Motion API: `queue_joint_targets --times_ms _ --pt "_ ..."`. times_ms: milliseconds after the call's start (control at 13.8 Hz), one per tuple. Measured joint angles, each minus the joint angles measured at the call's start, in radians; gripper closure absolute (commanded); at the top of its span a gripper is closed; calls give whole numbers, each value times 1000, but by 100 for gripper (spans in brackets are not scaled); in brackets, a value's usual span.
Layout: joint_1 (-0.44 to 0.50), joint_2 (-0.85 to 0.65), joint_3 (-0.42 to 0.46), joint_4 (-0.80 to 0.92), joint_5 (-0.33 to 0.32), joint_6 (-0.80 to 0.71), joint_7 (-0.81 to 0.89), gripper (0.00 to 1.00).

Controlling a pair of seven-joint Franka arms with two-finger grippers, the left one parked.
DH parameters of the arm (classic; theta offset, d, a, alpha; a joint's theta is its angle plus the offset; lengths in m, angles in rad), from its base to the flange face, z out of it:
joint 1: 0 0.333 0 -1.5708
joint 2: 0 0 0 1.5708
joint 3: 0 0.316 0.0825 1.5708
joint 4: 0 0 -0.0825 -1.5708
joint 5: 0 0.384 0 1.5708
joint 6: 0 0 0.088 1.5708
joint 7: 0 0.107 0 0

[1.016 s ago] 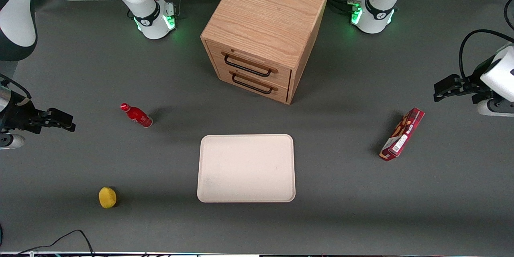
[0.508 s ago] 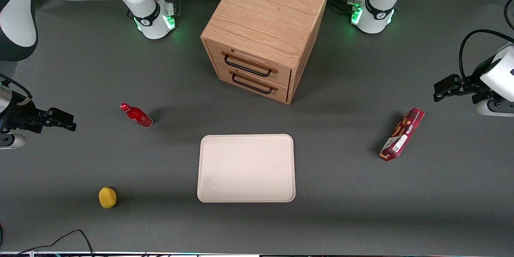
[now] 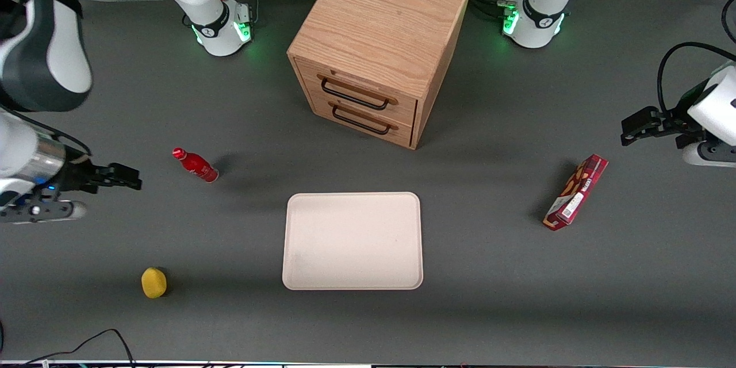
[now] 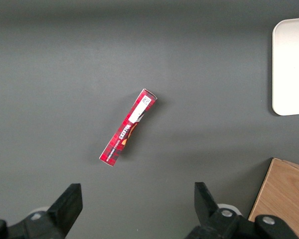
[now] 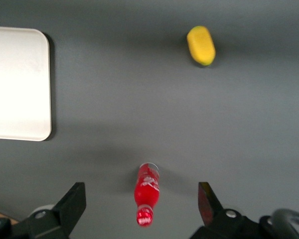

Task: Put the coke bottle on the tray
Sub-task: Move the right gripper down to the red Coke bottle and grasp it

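Note:
The coke bottle, small and red with a red cap and white lettering, stands on the grey table, farther from the front camera than the tray and toward the working arm's end. The pale cream-pink tray lies flat in front of the cabinet. My right gripper hovers beside the bottle, a short way off toward the working arm's end, open and holding nothing. In the right wrist view the bottle shows between the spread fingers of the gripper, below them, with the tray's corner in sight.
A wooden two-drawer cabinet stands farther from the camera than the tray. A yellow lemon-like object lies near the front edge, also in the right wrist view. A long red snack box lies toward the parked arm's end. A cable runs along the front edge.
My right gripper has moved toward the coke bottle, with the arm swinging further over the table. The bottle and tray have not moved.

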Motion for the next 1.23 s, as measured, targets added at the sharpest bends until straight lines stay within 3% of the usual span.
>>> queue_joint_targets --times_ms 73,363,581,871,1234 --pt "1 -14 9 -73 0 67 0 7" --pt "2 -105 40 -322 0 196 0 8" --pt "-4 -154 41 -405 0 225 -4 13" --pt "-13 -214 39 -577 0 393 -20 25" --pt "-13 -248 39 -641 0 416 -21 37"
